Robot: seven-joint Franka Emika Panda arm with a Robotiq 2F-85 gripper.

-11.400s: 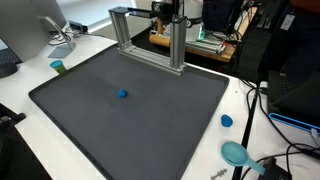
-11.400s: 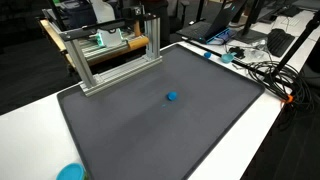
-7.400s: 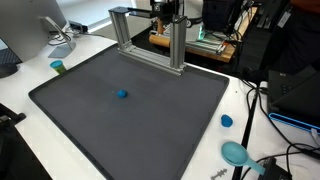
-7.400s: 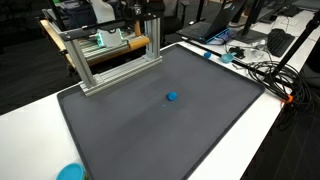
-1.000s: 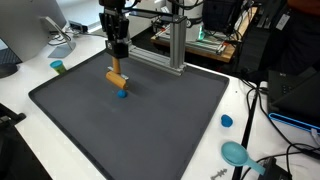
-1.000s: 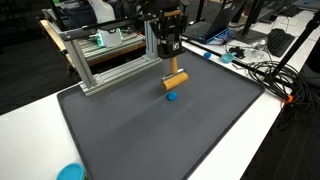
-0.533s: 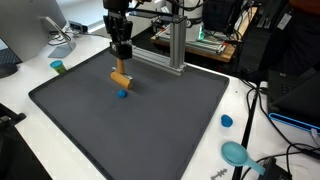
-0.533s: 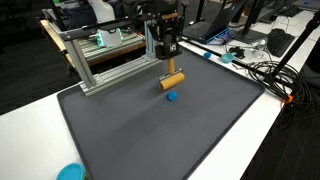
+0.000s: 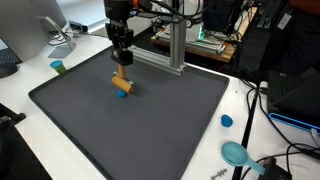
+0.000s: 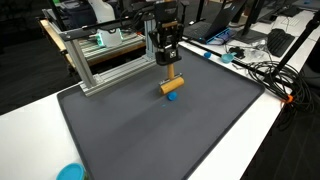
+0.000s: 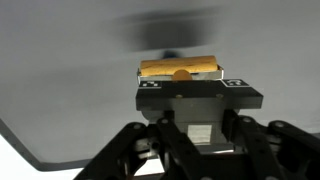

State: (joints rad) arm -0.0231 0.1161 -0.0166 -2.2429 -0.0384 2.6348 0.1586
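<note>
My gripper hangs over the middle of the dark mat, shut on the handle of a tan wooden cylinder that hangs crosswise below the fingers. Right below the cylinder, a small blue piece rests on the mat. The cylinder is just above it or touching it; I cannot tell which. In the wrist view the cylinder lies across the front of the gripper, and the blue piece is a dark blur just beyond it.
An aluminium frame stands at the mat's far edge. Off the mat lie a green cup, a blue cap, a teal dish and cables.
The gripper has come down with the wooden cylinder and shifted a good way sideways, so the cylinder now sits right over the blue piece. The jaws stay shut on its handle.
</note>
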